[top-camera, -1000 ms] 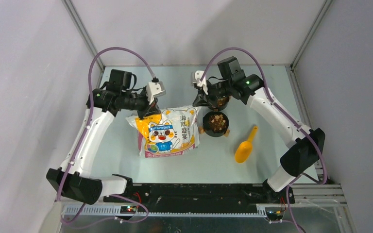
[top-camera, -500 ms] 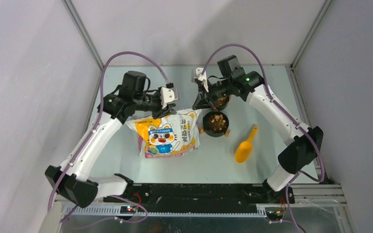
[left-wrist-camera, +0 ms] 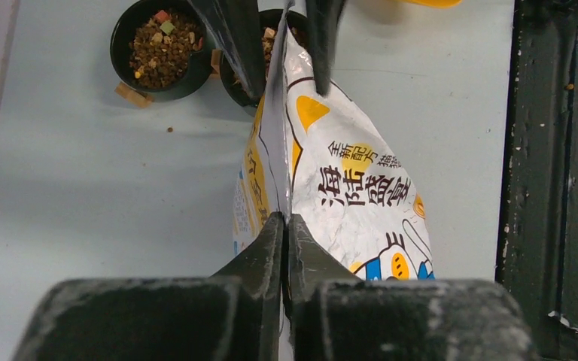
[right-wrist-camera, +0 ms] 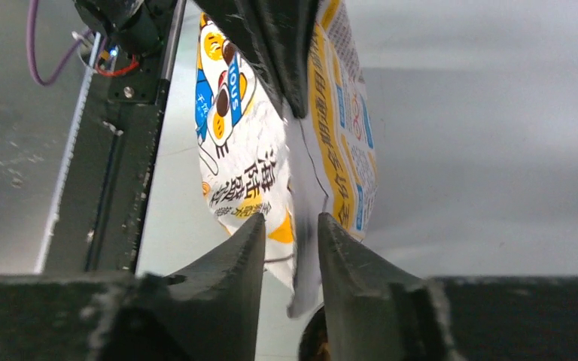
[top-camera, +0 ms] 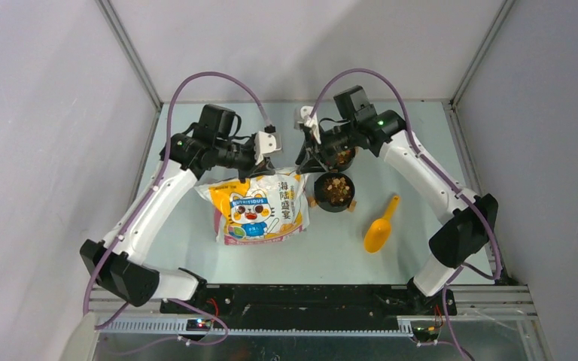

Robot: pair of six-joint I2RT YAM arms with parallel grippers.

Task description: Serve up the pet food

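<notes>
The cartoon-cat bag [top-camera: 260, 207] stands in the middle of the table with its top edge raised. My left gripper [top-camera: 257, 167] is shut on that top edge; in the left wrist view [left-wrist-camera: 284, 219] the jaws are pressed together on the bag's seam [left-wrist-camera: 346, 173]. My right gripper [top-camera: 303, 161] is at the bag's top right corner. In the right wrist view [right-wrist-camera: 290, 222] its jaws stand apart with the bag's edge [right-wrist-camera: 301, 248] between them. Pet food [top-camera: 336, 188] fills a black bowl [top-camera: 321, 197] right of the bag. More pet food [left-wrist-camera: 162, 47] shows in a second bowl.
A second black bowl [top-camera: 344, 158] with kibble sits under my right wrist, behind the first. A yellow scoop [top-camera: 380, 226] lies on the table to the right of the bowls. A few loose kibble pieces [left-wrist-camera: 132, 94] lie beside a bowl. Grey walls close in the table.
My left arm has swung to the right with the bag's top edge in its grip, pulling it toward the right gripper. The right gripper has barely moved.
</notes>
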